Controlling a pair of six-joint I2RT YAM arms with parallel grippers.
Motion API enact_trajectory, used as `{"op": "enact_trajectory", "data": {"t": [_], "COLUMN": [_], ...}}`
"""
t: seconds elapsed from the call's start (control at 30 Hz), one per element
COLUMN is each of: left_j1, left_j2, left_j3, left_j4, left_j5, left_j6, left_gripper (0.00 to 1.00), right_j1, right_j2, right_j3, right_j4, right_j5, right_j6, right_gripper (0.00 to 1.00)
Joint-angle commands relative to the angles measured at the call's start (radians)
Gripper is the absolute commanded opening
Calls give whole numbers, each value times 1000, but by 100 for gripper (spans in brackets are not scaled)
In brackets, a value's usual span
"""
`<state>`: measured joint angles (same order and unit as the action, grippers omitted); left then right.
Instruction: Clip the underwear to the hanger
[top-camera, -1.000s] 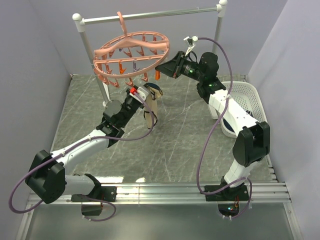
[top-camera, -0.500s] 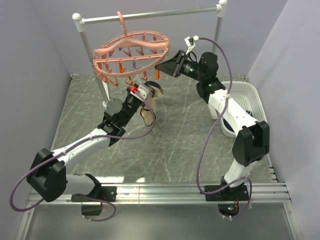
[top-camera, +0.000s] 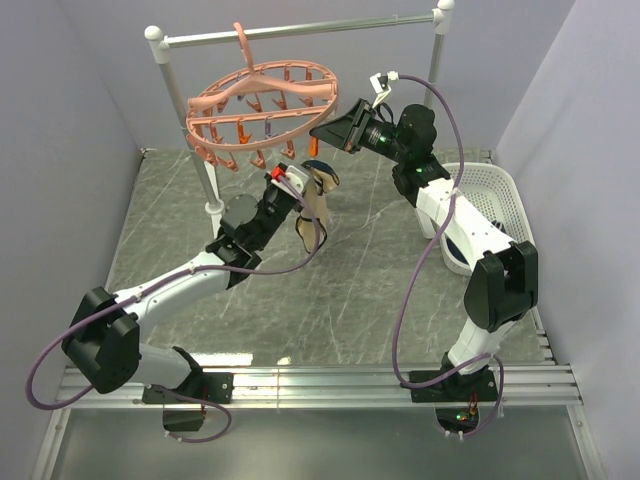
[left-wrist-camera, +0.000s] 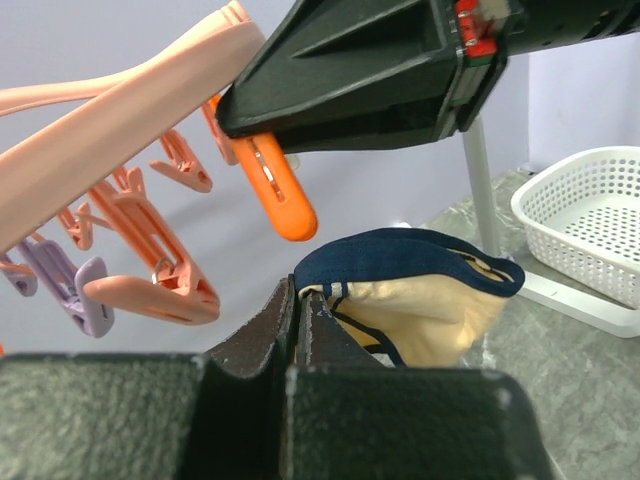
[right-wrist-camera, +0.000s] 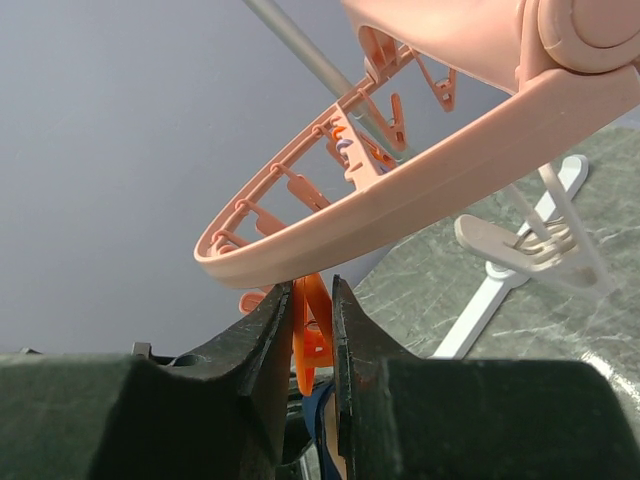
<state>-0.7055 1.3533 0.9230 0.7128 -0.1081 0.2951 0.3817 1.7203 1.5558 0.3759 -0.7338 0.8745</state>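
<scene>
The underwear (left-wrist-camera: 430, 300) is partly hidden behind the left end effector (left-wrist-camera: 296, 300); the hanger (left-wrist-camera: 110, 130) runs off-frame.

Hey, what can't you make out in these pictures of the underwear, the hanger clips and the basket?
Orange clip: right wrist view, its lower end disappears behind the right claw.
Underwear: left wrist view, lower part hidden by the left claw; top view, too small for detail.
White basket: left wrist view, cut off by the right edge; top view, partly covered by the right arm.
</scene>
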Motion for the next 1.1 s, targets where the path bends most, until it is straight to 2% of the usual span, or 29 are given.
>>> {"op": "enact_trajectory", "data": {"t": [0.0,0.63,1.07], "left_j1": [6,24,28], "left_j2": [-2,0,30], "left_j3": [50,76,134], "left_j4": [36,27,-30], "left_j5": [-31,-41,-64], "left_j6": [-20,-53,-99], "left_gripper": [0,0,0], "right_j1": [3,3,6], "right_j2": [7,-2,16], "right_j3": [21,4,16], "right_j4": [41,34,49], "right_j5": [24,33,28], "right_j6": [34,11,63], "right_gripper": [0,0,0]}}
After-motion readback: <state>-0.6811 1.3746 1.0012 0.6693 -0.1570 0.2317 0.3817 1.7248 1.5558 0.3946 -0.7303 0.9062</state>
